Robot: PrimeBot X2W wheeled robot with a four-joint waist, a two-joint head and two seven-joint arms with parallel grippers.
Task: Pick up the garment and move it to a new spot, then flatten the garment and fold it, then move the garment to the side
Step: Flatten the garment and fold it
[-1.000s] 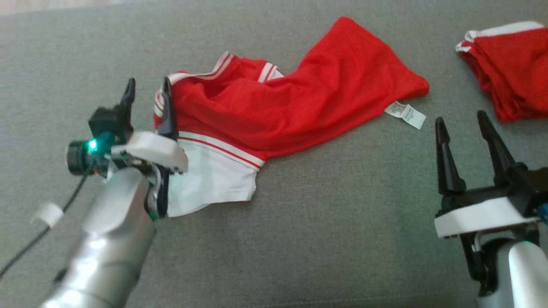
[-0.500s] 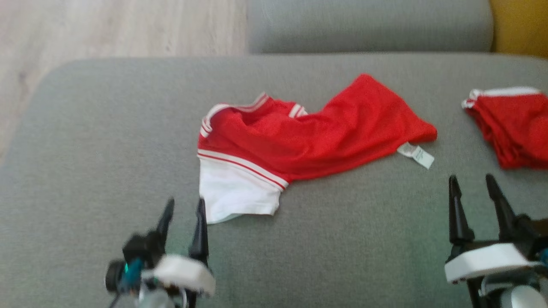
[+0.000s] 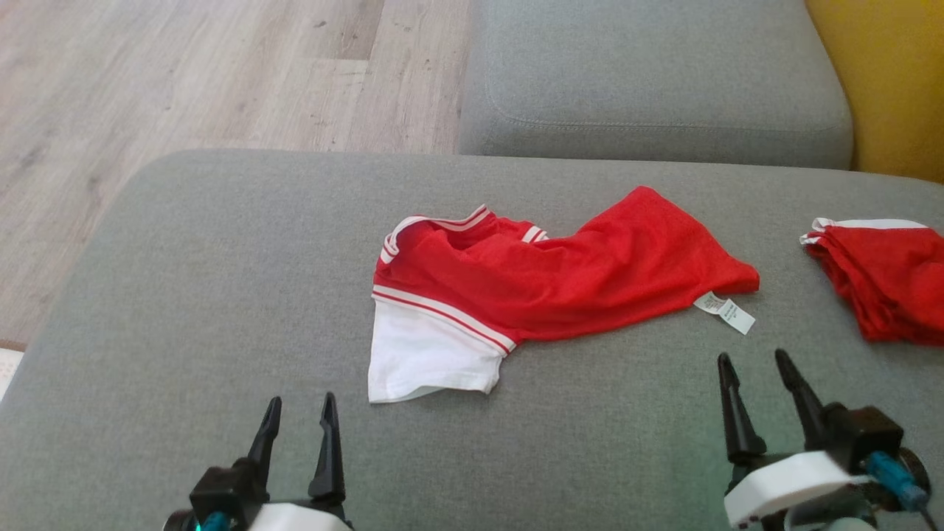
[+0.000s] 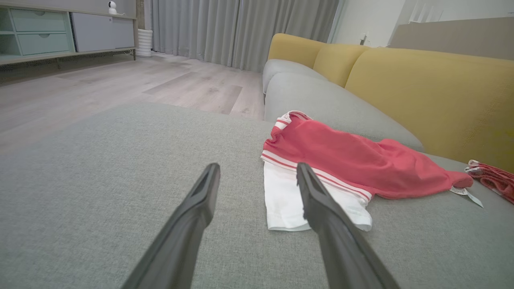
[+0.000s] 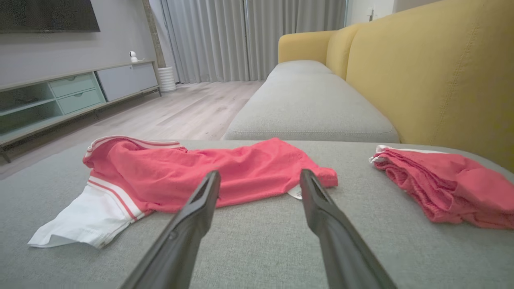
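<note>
A white label (image 3: 726, 312) trails from the red garment (image 3: 575, 280), its print unreadably small. The left hand (image 3: 301, 400) and right hand (image 3: 752, 357) gape, empty.

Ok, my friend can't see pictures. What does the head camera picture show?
A crumpled red garment with a white panel lies on a grey sofa cushion. The left gripper and right gripper hover open near the bottom edge, touching nothing. A second red garment sits at the right edge.

Red, white-striped garment (image 3: 560, 284), grey cushion (image 3: 221, 295)
</note>
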